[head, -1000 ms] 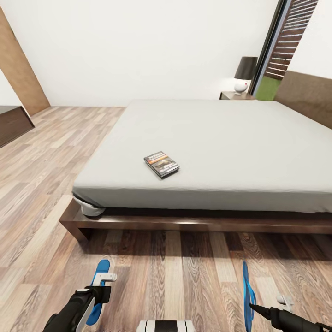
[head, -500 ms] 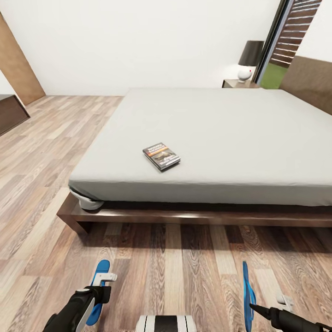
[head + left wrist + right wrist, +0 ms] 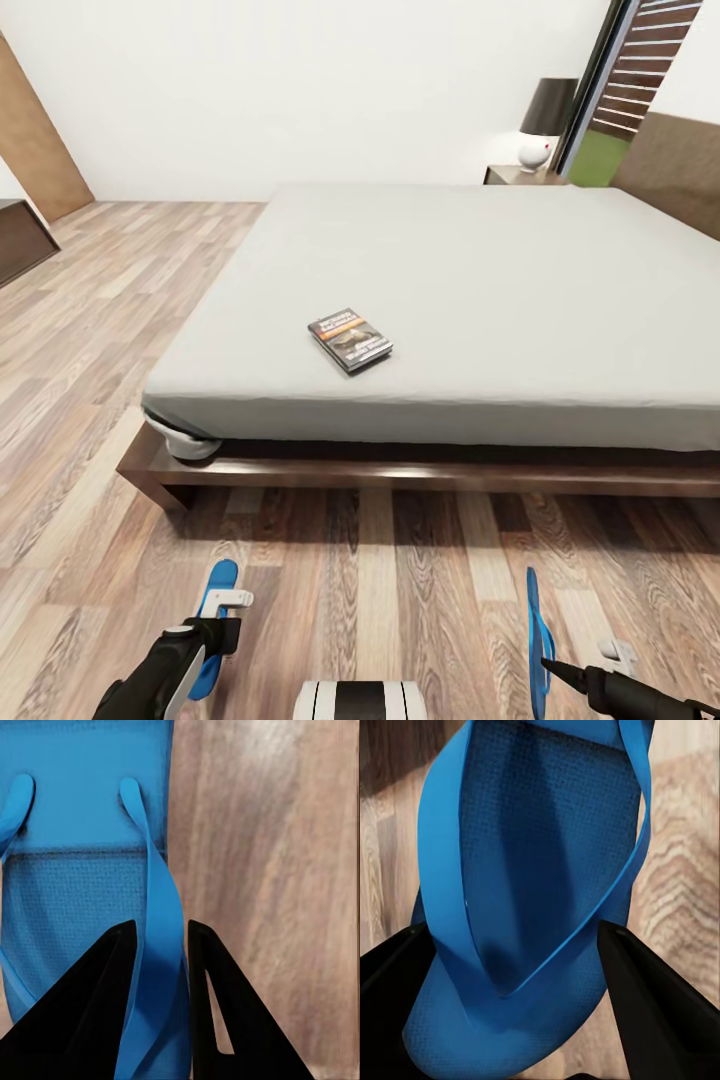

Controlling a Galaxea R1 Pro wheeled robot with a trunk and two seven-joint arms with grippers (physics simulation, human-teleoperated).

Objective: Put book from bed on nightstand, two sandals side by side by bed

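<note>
The book (image 3: 350, 340) lies flat on the grey mattress of the bed (image 3: 470, 290), near its front left part. A nightstand (image 3: 520, 175) stands at the far side of the bed by the headboard. My left gripper (image 3: 220, 628) is low at the left, shut on one blue sandal (image 3: 220, 583). In the left wrist view its black fingers (image 3: 109, 1009) pinch that sandal's strap (image 3: 161, 945). My right gripper (image 3: 558, 668) is low at the right, shut on the other sandal (image 3: 535, 625), which hangs on edge; the right wrist view shows this sandal (image 3: 540, 885) between the fingers (image 3: 656, 1012).
A lamp (image 3: 545, 120) with a dark shade stands on the nightstand. A long dark cabinet (image 3: 20, 240) is at the left edge. The bed's dark wood frame (image 3: 400, 475) juts out over the plank floor (image 3: 380, 580) between me and the mattress.
The whole picture has shifted a little, so the camera has moved; the bed looks slightly nearer. Both grippers and their sandals keep the same places in view.
</note>
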